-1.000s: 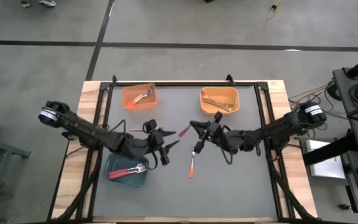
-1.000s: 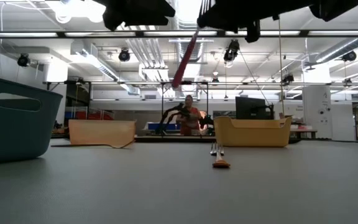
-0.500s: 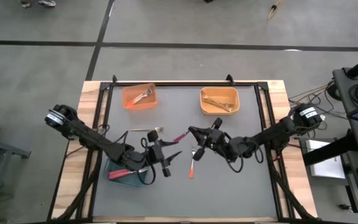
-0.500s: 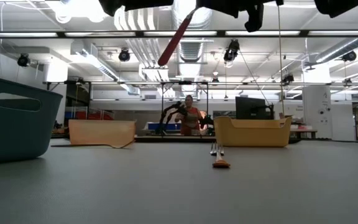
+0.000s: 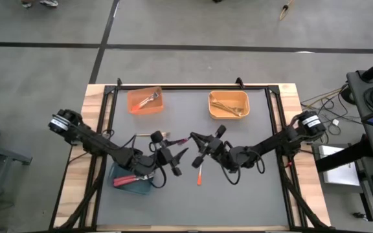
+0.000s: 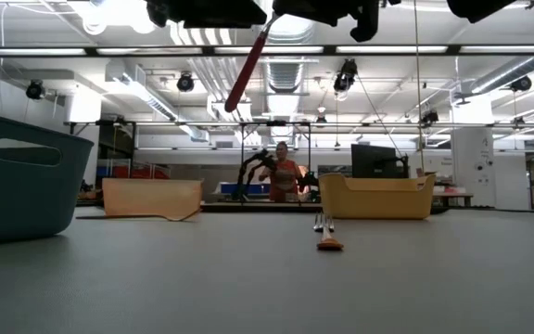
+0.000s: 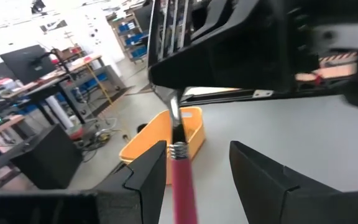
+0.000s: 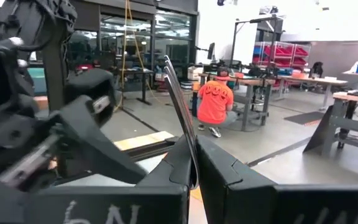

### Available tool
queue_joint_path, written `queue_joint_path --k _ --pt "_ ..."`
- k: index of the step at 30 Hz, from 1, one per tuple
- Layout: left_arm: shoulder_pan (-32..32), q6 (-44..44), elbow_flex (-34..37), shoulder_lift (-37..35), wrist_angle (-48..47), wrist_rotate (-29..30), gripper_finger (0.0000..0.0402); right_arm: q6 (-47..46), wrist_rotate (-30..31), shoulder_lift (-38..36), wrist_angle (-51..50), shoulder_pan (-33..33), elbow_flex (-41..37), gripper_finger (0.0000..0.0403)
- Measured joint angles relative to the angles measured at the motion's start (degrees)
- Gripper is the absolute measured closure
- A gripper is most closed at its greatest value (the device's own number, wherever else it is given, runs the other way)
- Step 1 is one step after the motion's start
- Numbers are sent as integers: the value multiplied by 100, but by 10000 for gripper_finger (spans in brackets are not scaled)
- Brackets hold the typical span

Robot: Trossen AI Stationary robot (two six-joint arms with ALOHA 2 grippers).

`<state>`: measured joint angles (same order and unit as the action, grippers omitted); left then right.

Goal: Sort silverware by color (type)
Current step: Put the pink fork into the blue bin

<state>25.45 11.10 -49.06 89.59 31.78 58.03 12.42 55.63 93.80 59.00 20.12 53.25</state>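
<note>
High view: left gripper (image 5: 173,160) and right gripper (image 5: 195,146) meet above mid-table. A thin red-handled fork (image 5: 180,142) spans between them. Right fingers pinch its metal end; left fingers are spread to either side of the handle. An orange-handled fork (image 5: 200,173) lies on the grey mat just below them. Teal rectangular bin (image 5: 132,182) sits under the left arm, red-handled forks inside. Orange rectangular bin (image 5: 146,100) and yellow-orange rectangular bin (image 5: 228,105) sit at the far edge, each holding forks.

Low view: red-handled fork hangs tilted, well above the table. Orange-handled fork lies ahead of the yellow-orange bin. A person in orange sits in the room beyond.

Left wrist view: handle lies between parted fingers (image 7: 145,177); right gripper blocks the upper right of the scene.

Right wrist view: tines stick out from closed fingers (image 8: 179,165).
</note>
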Motion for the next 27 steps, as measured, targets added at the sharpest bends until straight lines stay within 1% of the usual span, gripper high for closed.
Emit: queue_joint_path --k 9,16,18,21,27 --pt "-287 195 0 6 -6 -4 244 115 -8 6 -3 0 42 394" --pt "-371 215 0 6 -10 -15 244 112 -8 6 3 -2 42 394" --pt "-395 235 0 6 -13 -122 244 50 -10 6 13 -17 42 394" --pt "-465 212 0 6 -22 -401 244 -300 -43 6 28 -83 49 394" --pt "-494 195 0 6 -18 -441 250 -387 -205 6 41 -141 49 394"
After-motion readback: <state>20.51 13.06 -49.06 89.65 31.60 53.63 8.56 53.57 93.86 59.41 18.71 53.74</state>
